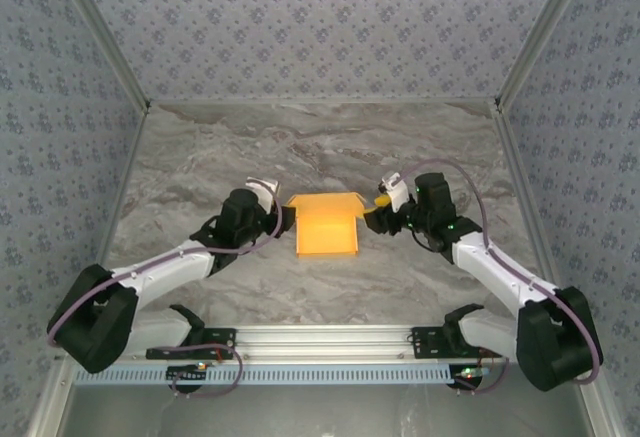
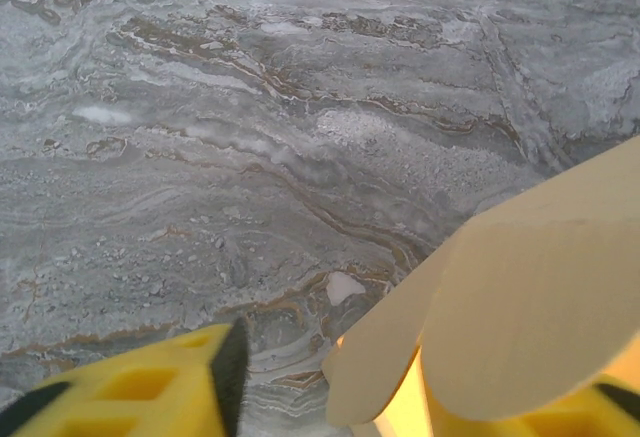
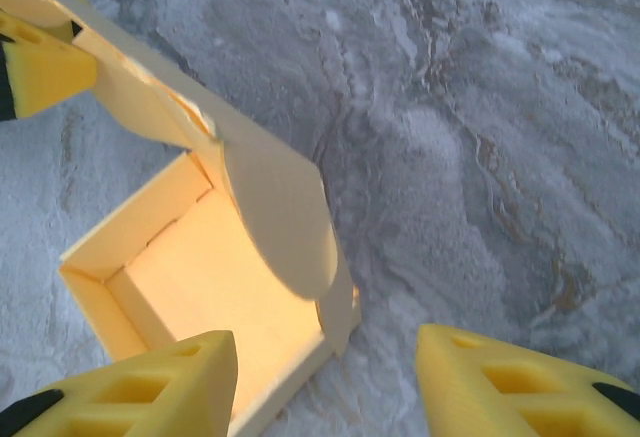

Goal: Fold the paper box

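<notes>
right gripper (image 3: 322,347) fingers spread, empty, at paper box (image 3: 190,287) corner, mid table (image 1: 200,157); left gripper (image 2: 415,382) spread around flap (image 2: 520,297). risk: uneven push buckles flap or slides box.

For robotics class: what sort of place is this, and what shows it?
Likely a robot test cell: grey marbled tabletop, grey floral walls around it, two white arms bolted to a metal rail.
</notes>
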`<action>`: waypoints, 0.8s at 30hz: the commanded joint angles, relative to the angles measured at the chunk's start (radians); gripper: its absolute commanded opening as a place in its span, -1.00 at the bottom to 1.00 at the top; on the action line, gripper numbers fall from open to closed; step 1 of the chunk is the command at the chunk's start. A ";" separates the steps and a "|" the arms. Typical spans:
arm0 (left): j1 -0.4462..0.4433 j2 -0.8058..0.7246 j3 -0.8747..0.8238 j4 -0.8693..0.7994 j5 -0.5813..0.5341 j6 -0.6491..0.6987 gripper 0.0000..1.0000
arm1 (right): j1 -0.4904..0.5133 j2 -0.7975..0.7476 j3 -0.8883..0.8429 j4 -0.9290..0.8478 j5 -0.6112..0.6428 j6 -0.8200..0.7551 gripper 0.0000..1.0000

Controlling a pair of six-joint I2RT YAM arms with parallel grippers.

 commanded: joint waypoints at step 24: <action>-0.018 0.096 0.073 0.066 0.112 -0.157 -0.64 | 0.207 0.164 0.019 0.247 0.143 0.170 -0.64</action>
